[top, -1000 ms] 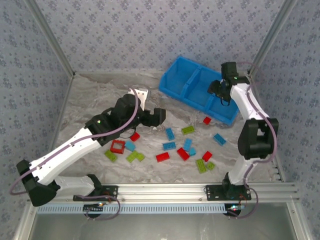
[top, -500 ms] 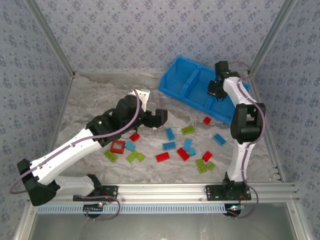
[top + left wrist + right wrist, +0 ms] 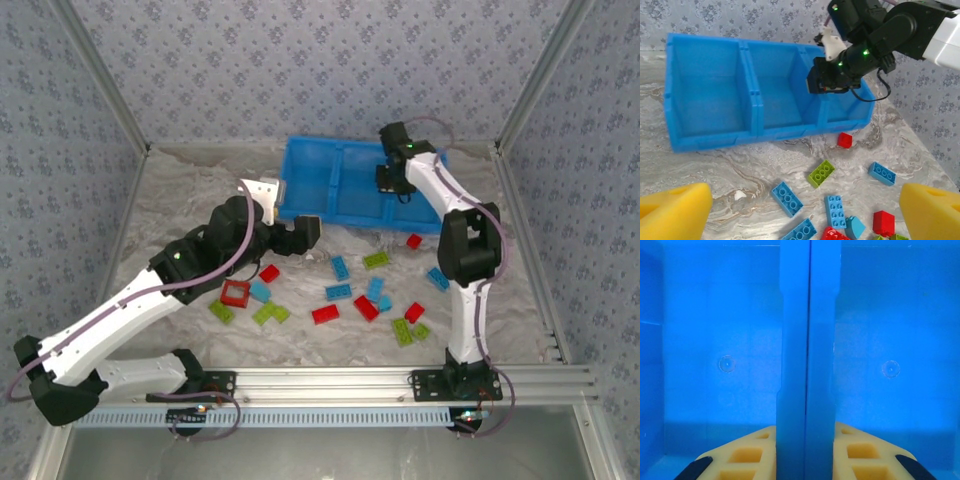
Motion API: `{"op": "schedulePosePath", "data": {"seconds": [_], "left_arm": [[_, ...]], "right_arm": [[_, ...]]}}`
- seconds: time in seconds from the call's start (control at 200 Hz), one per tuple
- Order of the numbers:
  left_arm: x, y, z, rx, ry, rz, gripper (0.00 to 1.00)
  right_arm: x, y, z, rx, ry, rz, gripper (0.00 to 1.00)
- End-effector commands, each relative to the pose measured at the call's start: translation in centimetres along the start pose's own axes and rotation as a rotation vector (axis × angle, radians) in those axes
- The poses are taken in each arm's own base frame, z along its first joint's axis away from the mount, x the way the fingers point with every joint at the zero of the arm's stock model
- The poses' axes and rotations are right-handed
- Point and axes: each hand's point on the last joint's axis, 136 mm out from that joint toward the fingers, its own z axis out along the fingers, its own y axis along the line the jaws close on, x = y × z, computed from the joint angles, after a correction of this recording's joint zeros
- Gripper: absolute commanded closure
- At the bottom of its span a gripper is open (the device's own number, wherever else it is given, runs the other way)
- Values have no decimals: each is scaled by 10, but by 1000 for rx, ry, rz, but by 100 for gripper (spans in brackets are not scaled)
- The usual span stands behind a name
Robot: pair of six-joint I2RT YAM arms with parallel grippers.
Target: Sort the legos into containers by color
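Three compartments make up the blue bin (image 3: 312,185), set at the far middle of the table. No brick lies in the parts of it that show. The legos (image 3: 340,292) are scattered on the table nearer the arm bases, and a red brick (image 3: 414,241) lies just beside the bin's near wall.

Your right arm reaches far forward and leans left, elbow raised, wrist pointing down into the bin. The right gripper (image 3: 392,180) is clamped on the divider (image 3: 805,340) between the middle and right compartments, a pad on each face.

I judge this to be a repositioning of the bin. Drag it low and slowly so it neither tips nor sweeps that red brick along. Let go before picking any brick.

Your left arm stretches diagonally across the table. The left gripper (image 3: 288,215) hangs by the bin's near left corner, jaws wide apart and holding nothing, its yellow pads (image 3: 675,210) clear of every brick.
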Motion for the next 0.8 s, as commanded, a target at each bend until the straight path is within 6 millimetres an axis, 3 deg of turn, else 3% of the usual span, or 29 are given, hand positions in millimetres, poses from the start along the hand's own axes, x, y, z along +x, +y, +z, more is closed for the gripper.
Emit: {"op": "schedulePosePath", "data": {"seconds": [0.0,0.16,0.335,0.794], "left_arm": [[2,8,-9,-30,-2,9,3],[10,18,-14,-60,5,-8,3],[15,25,-19,-78,13,-12,3],[21,28,-18,-84,25,-25,4]], "right_arm": [[-3,40,-6,-46,-20,-51,89],[5,81,-2,-69,-14,-93,90],[10,103,0,-79,-11,-70,90],[19,103,-5,-46,-9,-9,92]]}}
